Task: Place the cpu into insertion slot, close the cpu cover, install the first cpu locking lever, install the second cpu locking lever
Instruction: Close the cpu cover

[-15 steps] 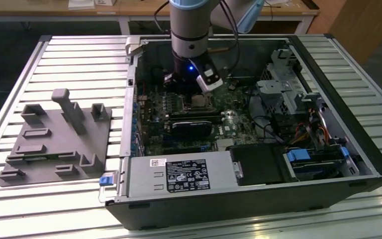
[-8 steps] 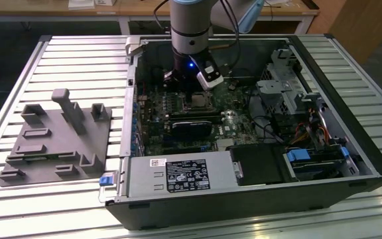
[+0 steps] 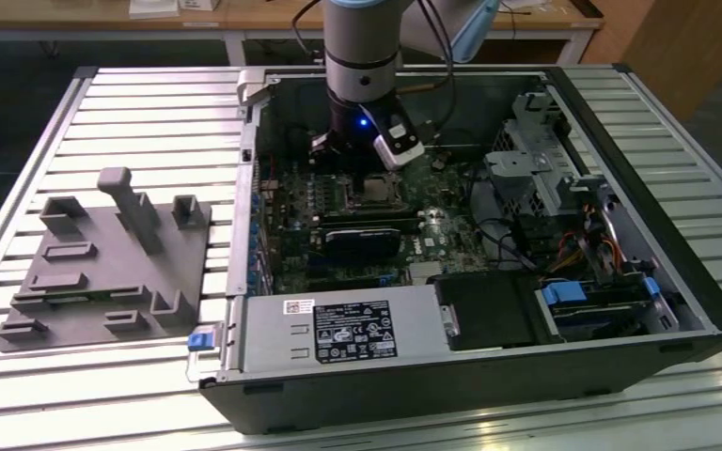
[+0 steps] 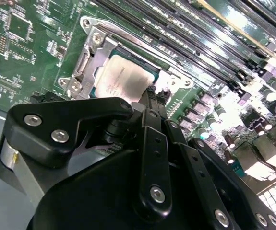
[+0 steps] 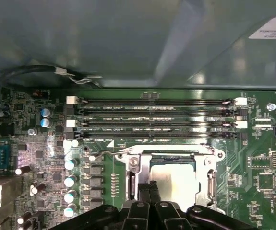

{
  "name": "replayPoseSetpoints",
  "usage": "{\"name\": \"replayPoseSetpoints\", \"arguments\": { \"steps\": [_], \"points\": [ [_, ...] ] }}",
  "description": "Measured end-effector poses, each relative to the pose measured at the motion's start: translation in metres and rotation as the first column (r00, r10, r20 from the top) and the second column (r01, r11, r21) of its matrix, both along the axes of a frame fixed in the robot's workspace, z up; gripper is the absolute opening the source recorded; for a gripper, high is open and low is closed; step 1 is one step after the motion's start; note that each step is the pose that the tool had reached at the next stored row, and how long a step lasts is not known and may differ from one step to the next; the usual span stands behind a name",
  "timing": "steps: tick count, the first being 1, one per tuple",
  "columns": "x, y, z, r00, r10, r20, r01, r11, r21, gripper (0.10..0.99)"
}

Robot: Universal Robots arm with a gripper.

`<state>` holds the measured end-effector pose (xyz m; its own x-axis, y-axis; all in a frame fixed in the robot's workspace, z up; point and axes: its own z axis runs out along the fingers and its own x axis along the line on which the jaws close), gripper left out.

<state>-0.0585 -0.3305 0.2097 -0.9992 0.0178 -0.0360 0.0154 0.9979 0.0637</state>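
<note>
Fingers (image 5: 141, 194) of the gripper (image 5: 146, 188) were drawn almost together, with only a slit between the tips and nothing visibly held. They were poised low over one edge of the insertion slot (image 3: 370, 194). Directly beyond the tips lay the cpu (image 5: 172, 181), flat in the slot with its pale metal face up. The cpu cover (image 5: 210, 179) appeared to be folded down around it, framing the face. Farther past the tips, on the socket's side toward the memory slots (image 5: 157, 115), a thin wire lever (image 5: 103, 154) ran with its long axis parallel to those slots. It seemed to lie apart from the tips. I could not tell whether it was latched.
</note>
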Motion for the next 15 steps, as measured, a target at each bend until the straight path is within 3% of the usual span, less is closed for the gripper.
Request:
{"name": "replayPoseSetpoints", "arguments": {
  "steps": [9,15],
  "points": [
    [0.0189,0.0002,0.0,1.0,0.0,0.0,0.0,1.0,0.0,0.106],
    [0.0209,0.0002,0.0016,1.0,0.0,0.0,0.0,1.0,0.0,0.106]
  ]
}}
